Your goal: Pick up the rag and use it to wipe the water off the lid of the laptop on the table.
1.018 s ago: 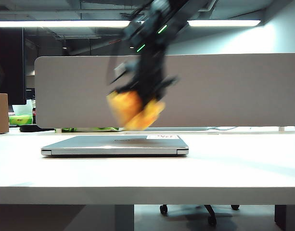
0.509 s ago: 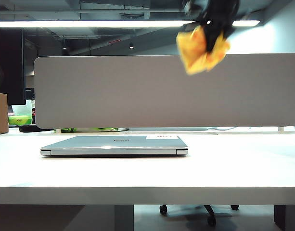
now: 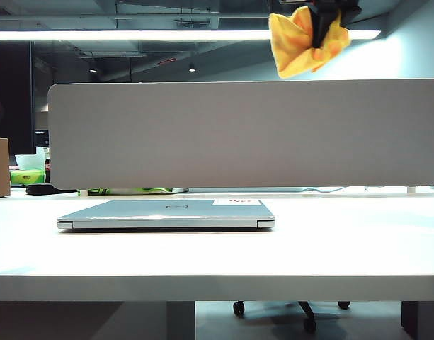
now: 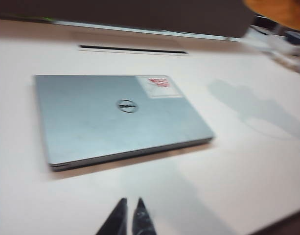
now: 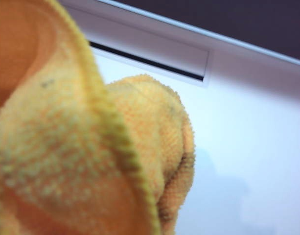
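The silver-grey laptop [image 3: 166,212] lies closed on the white table [image 3: 344,241]. Its lid [image 4: 120,115] carries a round logo and a white corner sticker [image 4: 158,85]; I can make out no water on it. High above the laptop's right end, at the top of the exterior view, my right gripper [image 3: 324,32] is shut on the yellow-orange rag [image 3: 301,46]. The rag [image 5: 66,147] covers the left and middle of the right wrist view and hides the fingers. My left gripper [image 4: 129,215] is shut and empty, hovering in front of the laptop's near edge.
A grey fabric divider panel [image 3: 245,134] stands behind the table. A cardboard box [image 3: 0,166] sits at the far left. A long cable slot [image 4: 132,49] runs in the table behind the laptop. A chair base [image 3: 287,308] shows under the table.
My right gripper has lifted the rag from just above the lid up and to the right, to the top of the exterior view. The laptop has stayed put.
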Controlling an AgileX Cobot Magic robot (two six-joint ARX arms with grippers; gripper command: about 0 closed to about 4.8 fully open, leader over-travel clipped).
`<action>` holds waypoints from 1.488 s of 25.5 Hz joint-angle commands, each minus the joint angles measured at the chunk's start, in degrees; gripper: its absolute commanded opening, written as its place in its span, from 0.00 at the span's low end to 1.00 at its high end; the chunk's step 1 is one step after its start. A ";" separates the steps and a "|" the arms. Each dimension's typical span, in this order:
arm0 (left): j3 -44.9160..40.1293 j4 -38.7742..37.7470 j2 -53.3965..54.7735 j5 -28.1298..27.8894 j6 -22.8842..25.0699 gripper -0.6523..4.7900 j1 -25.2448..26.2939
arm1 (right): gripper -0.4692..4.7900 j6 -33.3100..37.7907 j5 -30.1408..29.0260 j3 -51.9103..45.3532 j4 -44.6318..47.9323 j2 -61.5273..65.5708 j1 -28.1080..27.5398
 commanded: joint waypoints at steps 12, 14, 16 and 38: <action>0.35 2.60 -0.07 -14.95 0.22 0.16 0.13 | 0.07 0.76 0.39 -16.79 5.22 -18.93 0.00; 0.35 2.60 -0.09 -15.78 0.22 0.16 0.13 | 0.07 0.79 0.17 -25.62 13.03 -24.00 0.00; 0.35 2.51 -0.07 -17.35 0.22 0.16 0.15 | 0.07 1.20 -0.04 -37.22 22.91 -28.46 0.00; 0.35 2.62 -0.07 -23.26 -0.24 0.16 0.04 | 0.95 1.42 12.26 -65.81 52.02 -31.08 -1.16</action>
